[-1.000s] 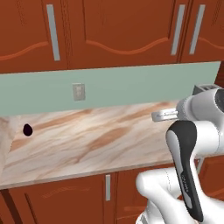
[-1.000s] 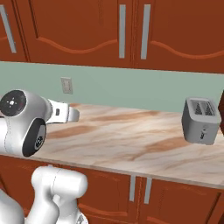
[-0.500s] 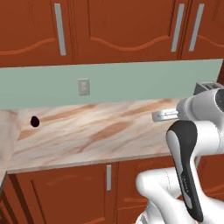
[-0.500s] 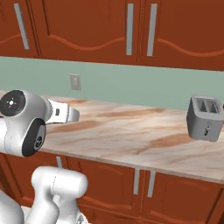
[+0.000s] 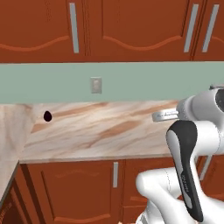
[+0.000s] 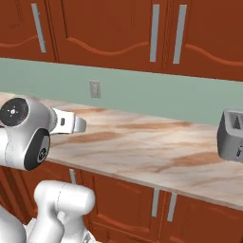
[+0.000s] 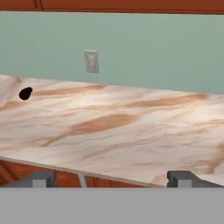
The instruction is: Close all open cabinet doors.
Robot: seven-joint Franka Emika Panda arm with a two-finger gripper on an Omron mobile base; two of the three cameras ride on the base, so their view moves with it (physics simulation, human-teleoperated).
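Cabinet doors [image 5: 48, 28] hang in a row above the far side of the surface [image 5: 105, 131], all looking flush from here. Tool [image 7: 113, 179] hovers at the near edge, fingers apart and empty, presumably ready to push any open door.

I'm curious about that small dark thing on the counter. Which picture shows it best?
The hand view: the dark thing lies unobstructed and largest on the counter, at the left. The left base view shows it smaller, near the counter's left corner. What it actually is, neither picture makes clear.
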